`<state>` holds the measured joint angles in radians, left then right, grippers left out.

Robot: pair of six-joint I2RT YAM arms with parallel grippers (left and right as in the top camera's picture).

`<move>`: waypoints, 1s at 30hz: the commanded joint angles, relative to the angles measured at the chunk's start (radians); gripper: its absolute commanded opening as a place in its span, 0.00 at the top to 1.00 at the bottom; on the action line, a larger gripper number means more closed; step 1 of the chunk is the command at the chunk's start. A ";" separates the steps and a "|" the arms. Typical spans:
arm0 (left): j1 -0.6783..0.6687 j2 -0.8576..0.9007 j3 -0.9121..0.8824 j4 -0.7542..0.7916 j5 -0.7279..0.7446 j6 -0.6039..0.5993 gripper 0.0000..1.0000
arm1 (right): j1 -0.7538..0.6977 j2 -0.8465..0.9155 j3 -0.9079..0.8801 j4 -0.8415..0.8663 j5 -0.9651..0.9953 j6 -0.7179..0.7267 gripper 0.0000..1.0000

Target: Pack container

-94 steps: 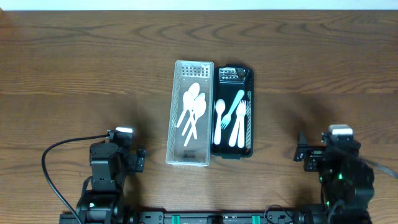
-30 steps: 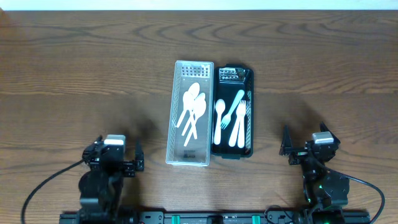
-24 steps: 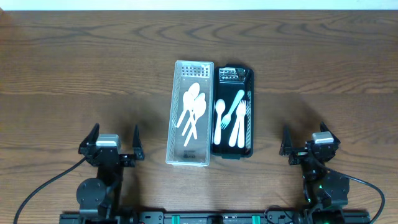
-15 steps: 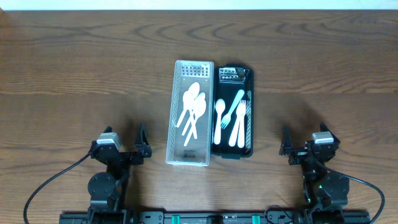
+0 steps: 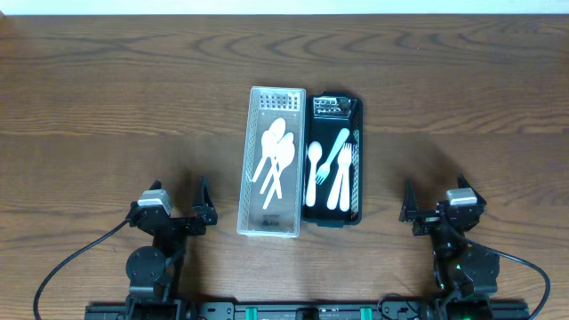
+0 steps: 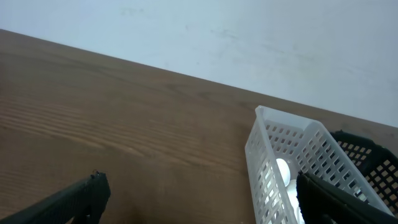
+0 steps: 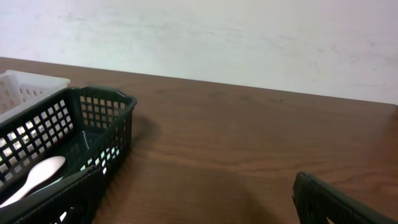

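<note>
The white basket (image 5: 248,169) and the black basket (image 5: 360,169) stand side by side, long walls touching, at the middle of the table (image 5: 107,89). White spoons (image 5: 274,153) lie loose inside the white basket. The black basket holds more cutlery (image 5: 340,178), white pieces plus one teal fork (image 5: 335,149). The left gripper (image 5: 169,204) is raised near the table's front edge, left of the white basket's near end; its fingers are spread wide and hold nothing. The right gripper (image 5: 436,197) sits apart, to the right of the black basket, likewise released and empty. Neither gripper touches a basket.
</note>
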<state>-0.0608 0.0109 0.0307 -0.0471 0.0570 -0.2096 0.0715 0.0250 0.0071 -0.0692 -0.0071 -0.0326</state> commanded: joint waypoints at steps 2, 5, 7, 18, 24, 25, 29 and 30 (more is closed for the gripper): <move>-0.003 -0.009 -0.027 -0.019 0.012 0.023 0.02 | 0.008 -0.005 -0.002 -0.005 0.004 0.006 0.01; -0.003 -0.009 -0.027 -0.019 0.015 0.072 0.02 | 0.008 -0.005 -0.002 -0.005 0.003 0.006 0.01; -0.003 -0.009 -0.027 -0.019 0.015 0.098 0.02 | 0.008 -0.005 -0.002 -0.005 0.004 0.006 0.01; -0.003 -0.007 -0.027 -0.018 0.014 0.097 0.02 | 0.008 -0.005 -0.002 -0.005 0.004 0.006 0.01; -0.003 -0.007 -0.027 -0.018 0.014 0.097 0.02 | 0.008 -0.005 -0.002 -0.005 0.004 0.006 0.01; -0.003 -0.007 -0.027 -0.018 0.014 0.097 0.02 | 0.008 -0.005 -0.002 -0.005 0.004 0.006 0.01; -0.003 -0.007 -0.027 -0.018 0.014 0.097 0.02 | 0.008 -0.005 -0.002 -0.005 0.004 0.006 0.01; -0.003 -0.007 -0.027 -0.018 0.014 0.097 0.02 | 0.008 -0.005 -0.002 -0.005 0.004 0.006 0.01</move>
<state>-0.0608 0.0109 0.0307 -0.0471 0.0574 -0.1299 0.0715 0.0250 0.0071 -0.0692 -0.0071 -0.0326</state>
